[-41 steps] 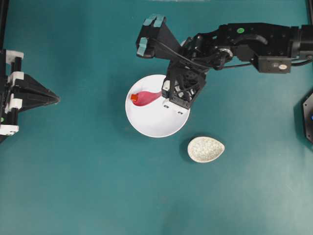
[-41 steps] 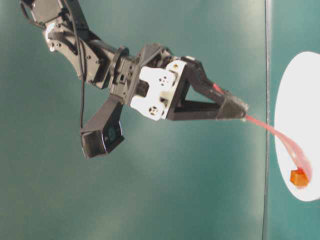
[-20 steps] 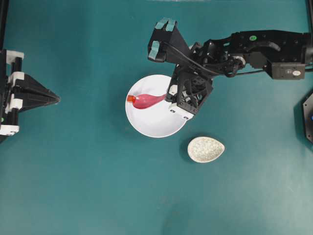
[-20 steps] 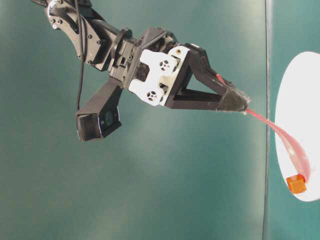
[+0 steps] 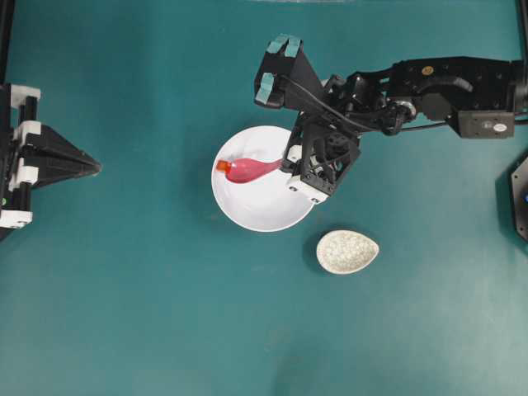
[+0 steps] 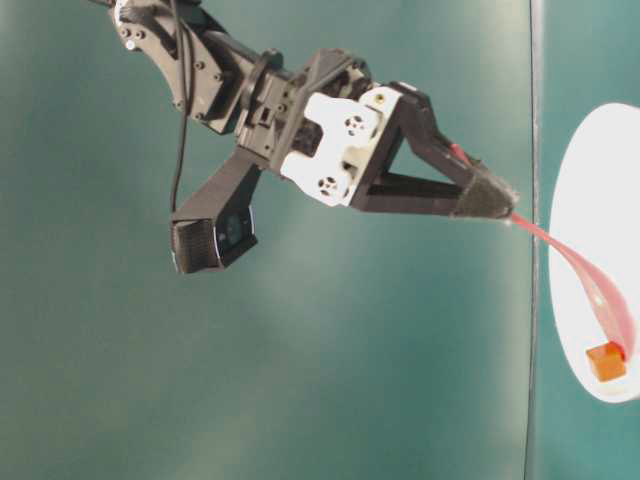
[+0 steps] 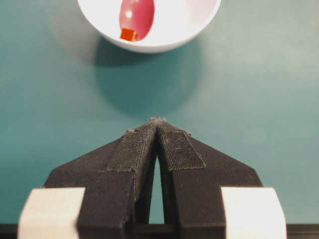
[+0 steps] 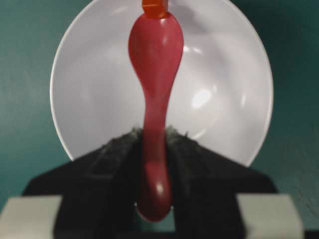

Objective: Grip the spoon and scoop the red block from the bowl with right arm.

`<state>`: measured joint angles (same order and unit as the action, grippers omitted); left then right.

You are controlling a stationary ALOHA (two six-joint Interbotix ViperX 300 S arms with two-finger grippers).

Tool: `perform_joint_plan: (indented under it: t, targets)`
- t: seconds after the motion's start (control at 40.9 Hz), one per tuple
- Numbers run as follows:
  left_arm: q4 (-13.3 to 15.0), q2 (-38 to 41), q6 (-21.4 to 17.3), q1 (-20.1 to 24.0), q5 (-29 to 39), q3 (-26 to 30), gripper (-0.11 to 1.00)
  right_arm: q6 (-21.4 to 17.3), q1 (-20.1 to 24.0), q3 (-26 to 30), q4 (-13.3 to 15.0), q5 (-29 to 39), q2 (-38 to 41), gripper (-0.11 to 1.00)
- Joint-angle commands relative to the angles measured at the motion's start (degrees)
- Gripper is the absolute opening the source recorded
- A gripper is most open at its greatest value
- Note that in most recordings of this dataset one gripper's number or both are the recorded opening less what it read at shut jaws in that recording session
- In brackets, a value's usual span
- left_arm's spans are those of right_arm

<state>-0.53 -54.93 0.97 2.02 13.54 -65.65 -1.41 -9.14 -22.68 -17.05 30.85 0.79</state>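
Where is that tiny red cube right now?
In the overhead view the red block sits at the tip of the spoon, over the left side of the white bowl, far left of the speckled dish.

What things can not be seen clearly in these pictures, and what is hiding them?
- Red block: right wrist view, cut off by the top edge.
- Bowl: table-level view, cut off by the right edge.
- Spoon handle: overhead view, hidden under the right gripper.
- Whether the block lies in the scoop or at its tip: unclear everywhere.
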Motion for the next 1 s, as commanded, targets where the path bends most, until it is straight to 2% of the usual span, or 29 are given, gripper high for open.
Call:
perform_joint_plan:
  t: [0.0, 0.612, 0.979]
  targets:
    - [-0.2, 0.4, 0.1, 0.2, -0.5, 1.8, 0.00, 0.0, 0.5, 0.0, -0.1, -1.9, -2.0, 0.24]
    - [-0.2, 0.4, 0.1, 0.2, -0.4, 1.7, 0.00, 0.2, 1.8, -4.3, -0.2, -10.1, -2.8, 0.24]
    - [-0.2, 0.4, 0.1, 0.2, -0.5, 1.8, 0.00, 0.1, 3.1, -9.7, -0.2, -14.3, -6.6, 0.24]
